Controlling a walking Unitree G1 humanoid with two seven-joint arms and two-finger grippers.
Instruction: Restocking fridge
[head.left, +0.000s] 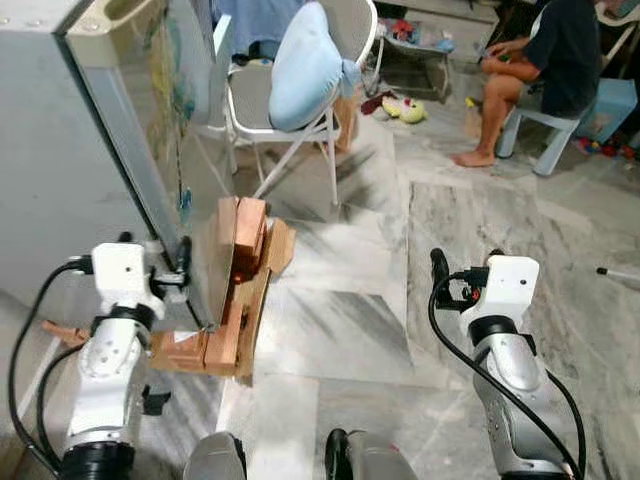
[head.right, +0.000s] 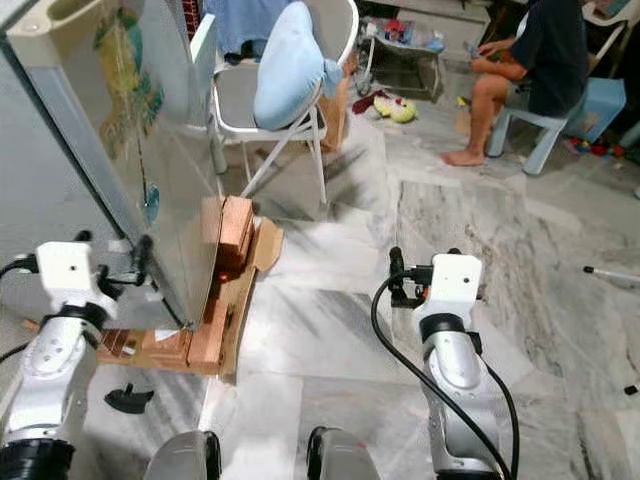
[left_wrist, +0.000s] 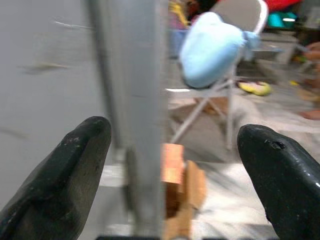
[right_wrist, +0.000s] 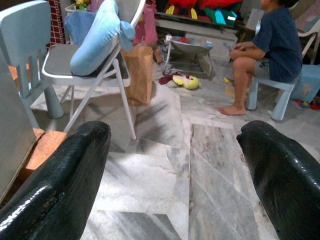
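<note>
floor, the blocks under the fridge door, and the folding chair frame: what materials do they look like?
Floor: polished stone, probably marble, judging by the grey veining, the slab seams and the sheen.
Blocks: reddish-orange and matte with squared edges, likely brick; flat brown pieces beside them look like cardboard or wood, hard to tell.
Chair frame: thin white tubing, likely painted metal.

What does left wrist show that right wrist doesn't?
Left wrist: the grey fridge door edge close up, seen between the open left gripper's fingers; contact cannot be told.

Right wrist: a light blue child's chair, a brown paper bag and a seated person in clear view, past the open right gripper.

Both: the folding chair's blue cushion, the bricks by the door, the yellow toy and the marble floor.
</note>
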